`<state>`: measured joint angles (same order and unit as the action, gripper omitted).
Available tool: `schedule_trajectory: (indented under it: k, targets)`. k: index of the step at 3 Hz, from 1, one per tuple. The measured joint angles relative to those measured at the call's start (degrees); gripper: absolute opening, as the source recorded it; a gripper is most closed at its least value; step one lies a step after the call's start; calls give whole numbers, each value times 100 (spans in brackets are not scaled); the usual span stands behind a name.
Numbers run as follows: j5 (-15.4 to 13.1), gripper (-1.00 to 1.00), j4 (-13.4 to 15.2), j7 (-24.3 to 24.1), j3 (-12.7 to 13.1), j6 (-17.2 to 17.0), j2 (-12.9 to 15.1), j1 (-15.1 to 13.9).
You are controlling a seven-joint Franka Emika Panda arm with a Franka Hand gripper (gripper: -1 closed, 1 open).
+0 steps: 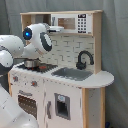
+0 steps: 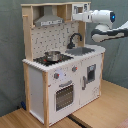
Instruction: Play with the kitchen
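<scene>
The kitchen (image 1: pixel 65 75) (image 2: pixel 62 70) is a white and light-wood toy unit standing on a wooden floor (image 2: pixel 100 112) before a grey backdrop, and it fills the middle of both exterior views. Taking its sink (image 1: pixel 72 73) (image 2: pixel 82 50) as the landmark: a black faucet (image 1: pixel 84 59) (image 2: pixel 74 39) curves up just behind the sink, and a stove with a small metal pot (image 1: pixel 31 63) (image 2: pixel 52 56) on it lies beside the sink, toward the first exterior view's left and the second exterior view's left. Above the stove hangs a grey hood (image 2: pixel 48 20). Above the sink, on the top shelf, sits the microwave (image 1: pixel 71 23) (image 2: pixel 80 8) with a dark keypad. Below the stove is the oven door (image 2: pixel 64 95) (image 1: pixel 26 106) with knobs over it, and below the sink is a white cabinet door (image 2: pixel 91 75) (image 1: pixel 62 106) with a dark panel. The white arm (image 1: pixel 35 42) (image 2: pixel 107 25) reaches in at shelf height, well above the sink; in the second exterior view it comes from the second exterior view's right, and its hand (image 2: pixel 75 16) is at the microwave's front. In the first exterior view the hand (image 1: pixel 56 29) shows at the microwave's lower corner, partly behind the arm's round joint. I cannot tell how far the hand is open, or whether it has hold of anything.
</scene>
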<state>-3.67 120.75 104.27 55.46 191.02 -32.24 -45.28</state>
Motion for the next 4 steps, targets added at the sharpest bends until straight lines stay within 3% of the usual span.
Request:
schedule_trajectory:
  k: [2, 4]
  targets:
    - [-11, -100, 463, 180, -630, 420, 15, 774]
    - [-22, -100, 795, 370, -1359, 455, 30, 1673]
